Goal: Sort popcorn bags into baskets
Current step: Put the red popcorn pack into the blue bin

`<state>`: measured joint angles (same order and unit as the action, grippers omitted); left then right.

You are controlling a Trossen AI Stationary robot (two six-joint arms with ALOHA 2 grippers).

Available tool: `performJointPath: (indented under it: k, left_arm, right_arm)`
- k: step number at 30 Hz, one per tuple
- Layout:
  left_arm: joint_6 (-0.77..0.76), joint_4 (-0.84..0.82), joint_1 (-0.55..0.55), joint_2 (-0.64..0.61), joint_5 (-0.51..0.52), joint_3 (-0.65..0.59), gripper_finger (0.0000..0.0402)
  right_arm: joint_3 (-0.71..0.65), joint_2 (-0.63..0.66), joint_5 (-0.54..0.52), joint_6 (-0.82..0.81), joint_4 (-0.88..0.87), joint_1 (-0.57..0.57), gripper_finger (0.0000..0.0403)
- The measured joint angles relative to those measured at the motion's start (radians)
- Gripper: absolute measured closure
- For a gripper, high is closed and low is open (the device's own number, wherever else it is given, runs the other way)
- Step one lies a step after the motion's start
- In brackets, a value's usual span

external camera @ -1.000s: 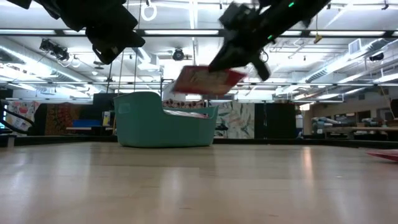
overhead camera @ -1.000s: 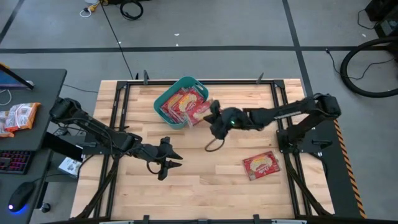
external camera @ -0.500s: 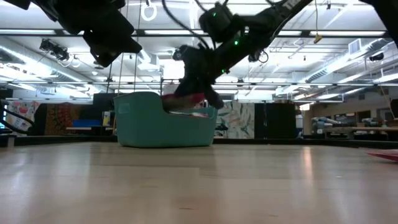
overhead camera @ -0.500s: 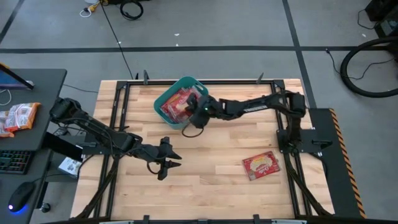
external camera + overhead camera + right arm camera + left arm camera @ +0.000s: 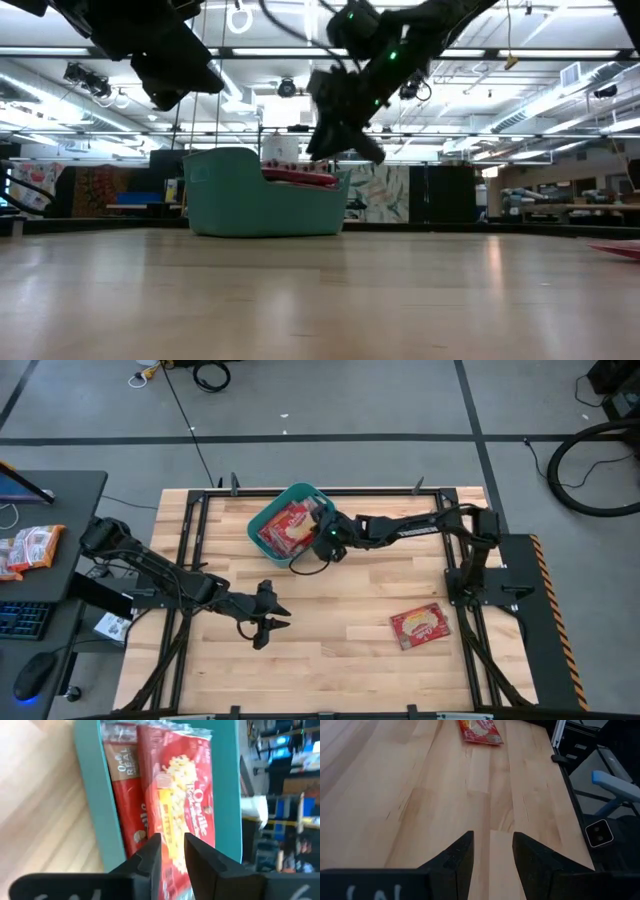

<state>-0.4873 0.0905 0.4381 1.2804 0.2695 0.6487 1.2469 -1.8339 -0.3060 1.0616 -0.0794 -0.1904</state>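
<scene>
Released popcorn bag (image 5: 292, 526) now lies in basket (image 5: 262, 520).

Red popcorn bags (image 5: 175, 790) with cream-yellow labels are showing inside the teal basket (image 5: 262, 521), another red bag (image 5: 419, 627) is lying on the pale striped wooden table (image 5: 330, 620), and both tools' fingers (image 5: 457, 857) are looking black.

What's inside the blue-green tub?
Red popcorn bags fill the teal tub, stacked on each other. The top ones cover those beneath, so the count and the tub's bottom stay hidden.
</scene>
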Motion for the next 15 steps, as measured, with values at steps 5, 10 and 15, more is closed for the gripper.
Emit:
performJointPath:
  k: [5, 10, 15]
  left_arm:
    - [0.000, 0.006, 0.000, 0.000, 0.015, 0.000, 0.0260]
    - [0.000, 0.007, 0.000, 0.000, 0.026, 0.000, 0.0260]
    - [-0.001, 0.008, 0.000, 0.000, 0.041, 0.000, 0.0260]
  right_arm:
    - [0.000, 0.085, -0.010, -0.176, -0.140, 0.046, 0.0313]
    - [0.000, 0.142, 0.065, -0.396, -0.347, 0.119, 0.0312]
    - [0.000, 0.169, 0.160, -0.610, -0.566, 0.197, 0.0313]
